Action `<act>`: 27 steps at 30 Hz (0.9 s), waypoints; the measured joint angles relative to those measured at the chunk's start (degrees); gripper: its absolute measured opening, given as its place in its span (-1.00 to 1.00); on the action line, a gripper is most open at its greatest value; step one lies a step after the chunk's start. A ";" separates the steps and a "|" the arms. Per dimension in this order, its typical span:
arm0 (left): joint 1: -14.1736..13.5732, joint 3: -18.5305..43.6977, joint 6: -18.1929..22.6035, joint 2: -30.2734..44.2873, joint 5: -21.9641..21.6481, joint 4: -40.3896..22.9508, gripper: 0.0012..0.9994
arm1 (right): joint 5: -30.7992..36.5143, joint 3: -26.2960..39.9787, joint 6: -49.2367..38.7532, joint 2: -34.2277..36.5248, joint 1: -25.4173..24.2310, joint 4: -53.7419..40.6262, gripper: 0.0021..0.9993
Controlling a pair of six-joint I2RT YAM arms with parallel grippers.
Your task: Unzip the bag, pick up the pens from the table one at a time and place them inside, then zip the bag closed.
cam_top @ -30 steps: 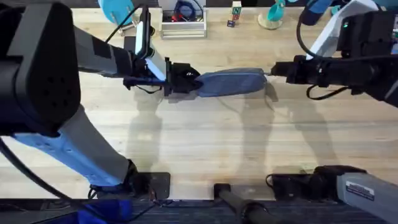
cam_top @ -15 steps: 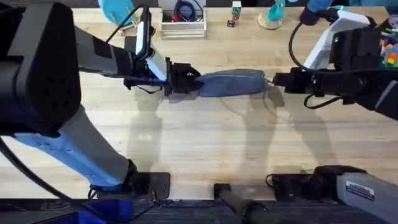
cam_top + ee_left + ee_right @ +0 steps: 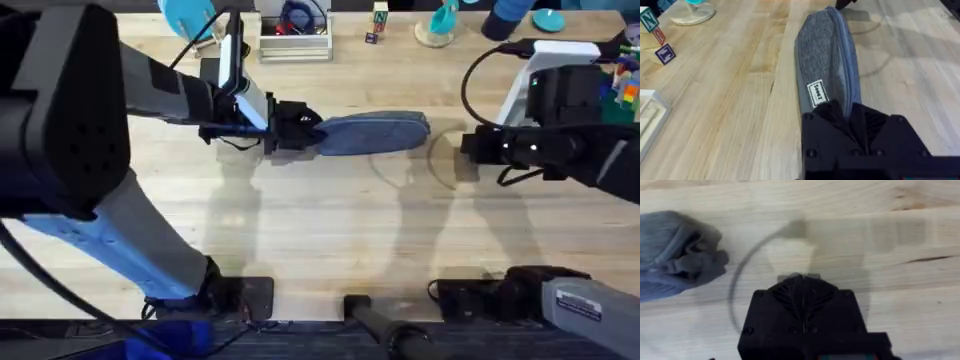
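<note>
Right now the bag (image 3: 372, 133) lies lengthwise on the surface (image 3: 330, 230), toward its far side, with its zipper running along the top and looking shut along the whole visible length in the left wrist view. The left gripper (image 3: 300, 130) is pinching the bag's left end, its black fingers pressed into the fabric just past the small white label (image 3: 818, 94). The right gripper (image 3: 470, 147) sits just off the bag's right end, apart from it, and its fingers appear pressed together on nothing, with bare wood between them and the crumpled end of the bag (image 3: 680, 255). No pens can be made out on the surface in these views, so I would judge the task close to finished, with the bag zipped. The main risk from here lies with the left gripper: if it lifts or pulls back before letting go, it could drag or flip the light pouch, since nothing holds the other end down. A quick release could also leave the bag skewed. If the zipper is in fact short of fully shut at the hidden end under the fingers, that gap would go unnoticed.
</note>
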 joint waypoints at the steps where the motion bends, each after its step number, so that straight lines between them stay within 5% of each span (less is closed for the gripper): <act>1: 0.00 0.00 0.00 0.00 0.00 0.00 -0.92 | 0.58 0.00 -0.02 0.00 0.00 0.09 -0.94; 11: 0.00 0.00 0.00 0.00 0.00 0.00 -0.92 | 2.80 0.00 -0.32 0.00 0.00 0.13 -0.84; 16: 0.00 0.00 0.00 0.00 -0.02 -0.04 -0.92 | 2.88 0.00 -0.47 0.00 0.00 0.11 0.54; 18: 0.00 0.00 0.02 0.00 0.00 -0.04 -0.91 | 2.95 0.00 -0.70 0.00 0.00 0.11 0.80; 24: 0.28 0.00 0.42 0.00 -1.90 -1.23 0.73 | 3.01 0.00 -0.81 0.00 0.00 0.13 0.99; 27: 0.37 0.00 0.39 0.00 -2.60 -2.98 0.99 | 3.01 0.00 -0.81 0.00 0.00 0.11 0.99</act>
